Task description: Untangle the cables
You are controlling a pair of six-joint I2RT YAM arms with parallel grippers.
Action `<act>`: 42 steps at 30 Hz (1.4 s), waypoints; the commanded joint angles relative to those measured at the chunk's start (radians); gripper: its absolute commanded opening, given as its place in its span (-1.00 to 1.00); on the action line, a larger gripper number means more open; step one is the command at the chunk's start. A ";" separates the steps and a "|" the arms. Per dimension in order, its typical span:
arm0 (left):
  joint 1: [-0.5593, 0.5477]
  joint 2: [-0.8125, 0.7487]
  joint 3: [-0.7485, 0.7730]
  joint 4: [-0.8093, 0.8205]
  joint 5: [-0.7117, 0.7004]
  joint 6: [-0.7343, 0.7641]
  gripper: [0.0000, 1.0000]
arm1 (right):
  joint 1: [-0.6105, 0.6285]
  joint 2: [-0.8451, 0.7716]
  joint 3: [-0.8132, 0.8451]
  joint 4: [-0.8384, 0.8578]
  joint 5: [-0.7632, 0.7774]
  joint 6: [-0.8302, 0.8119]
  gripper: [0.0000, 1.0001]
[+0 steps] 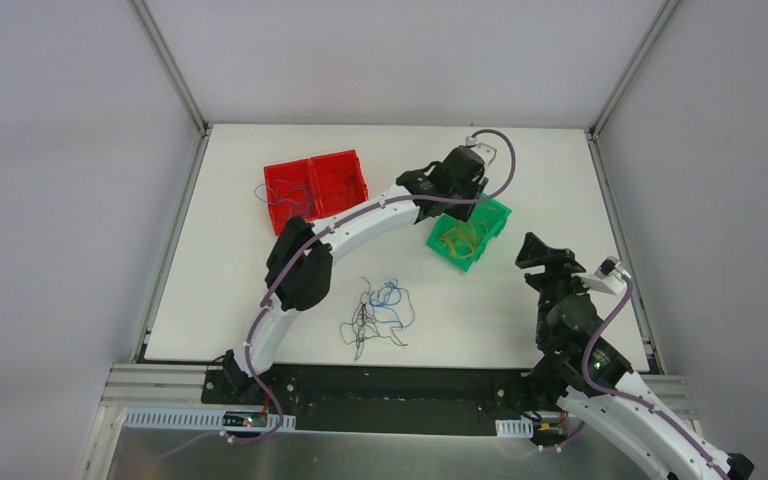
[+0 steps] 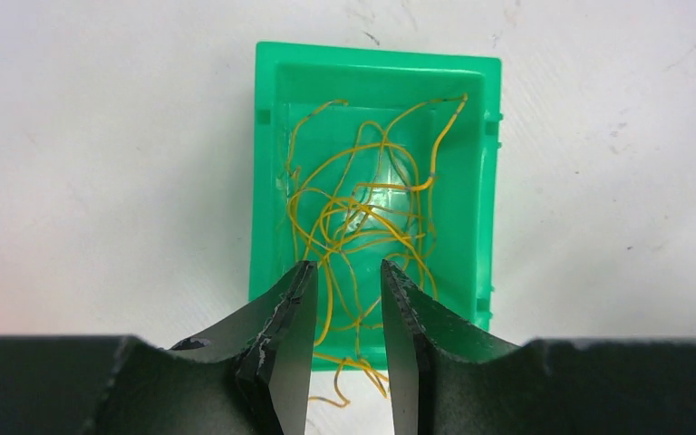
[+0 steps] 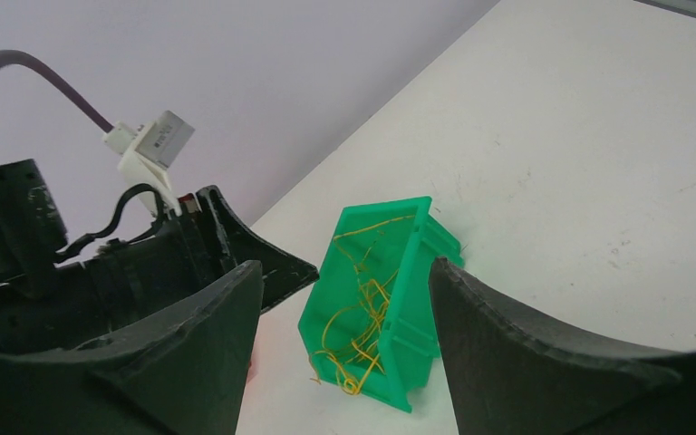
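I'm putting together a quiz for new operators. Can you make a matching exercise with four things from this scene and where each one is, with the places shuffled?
Things:
1. yellow wires
2. black and blue tangle
3. left gripper
4. red bins

Places:
A. on the table, left of the green bin
B. over the green bin, jaws apart
C. inside the green bin
D. loose on the table, between the two arms

Pairs: 1-C, 2-D, 3-B, 4-A
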 commanded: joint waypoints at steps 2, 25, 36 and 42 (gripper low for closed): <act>0.001 -0.151 -0.032 -0.002 -0.029 0.001 -0.35 | -0.001 0.029 0.067 -0.006 0.009 0.000 0.41; -0.014 -0.880 -0.986 -0.023 -0.003 -0.052 0.86 | -0.002 0.301 0.197 -0.059 -0.225 -0.043 0.55; -0.015 -0.578 -0.895 0.088 0.031 0.036 0.43 | -0.001 0.338 0.192 -0.047 -0.232 -0.050 0.55; -0.015 -0.504 -0.861 0.108 0.035 0.039 -0.36 | -0.002 0.346 0.192 -0.047 -0.232 -0.049 0.55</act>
